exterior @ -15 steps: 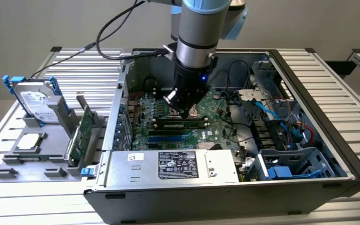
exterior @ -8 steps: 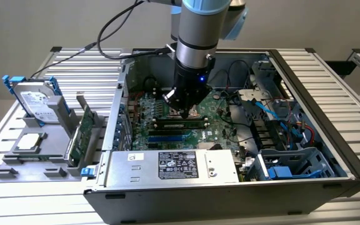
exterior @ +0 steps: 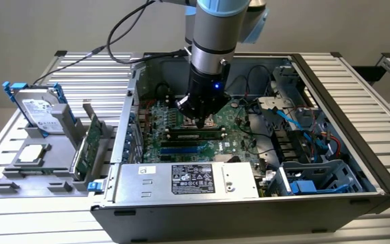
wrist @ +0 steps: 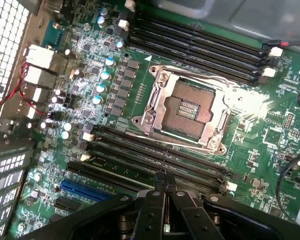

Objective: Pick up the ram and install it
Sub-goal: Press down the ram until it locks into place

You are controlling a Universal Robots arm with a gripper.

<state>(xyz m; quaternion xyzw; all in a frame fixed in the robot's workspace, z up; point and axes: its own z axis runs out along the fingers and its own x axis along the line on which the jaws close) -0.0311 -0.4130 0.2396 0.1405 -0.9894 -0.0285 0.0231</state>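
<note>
One ram lies lengthwise in its slot beneath the closed end effector.

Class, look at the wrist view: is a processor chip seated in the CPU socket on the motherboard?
No. The CPU socket lies bare inside its metal frame, its brown contact field exposed with no chip on it.

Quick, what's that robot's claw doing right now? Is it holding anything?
End effector: closed, fingertips together, holding nothing, just above the ram already lying in its slot.
</note>
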